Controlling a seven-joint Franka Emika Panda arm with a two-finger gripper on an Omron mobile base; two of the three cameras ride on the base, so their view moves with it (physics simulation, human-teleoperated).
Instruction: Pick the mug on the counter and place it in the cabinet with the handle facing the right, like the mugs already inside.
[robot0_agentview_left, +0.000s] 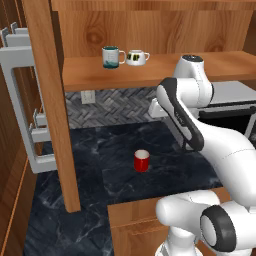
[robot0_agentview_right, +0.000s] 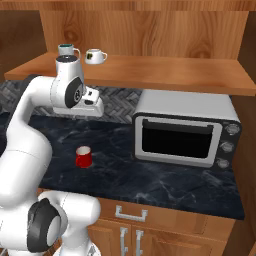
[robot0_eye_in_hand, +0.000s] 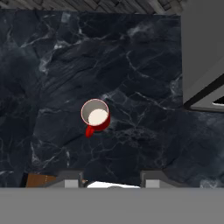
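One small red mug (robot0_eye_in_hand: 96, 116), pale inside, handle, upright

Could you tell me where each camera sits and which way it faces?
Left base view: behind the arm's left, facing the cabinet and counter; arm at lower right.
Right base view: behind the arm's right, facing the toaster oven; arm at lower left.
Hand view: straight down at the red mug; end effector fingers apart, empty.
All share the mug.
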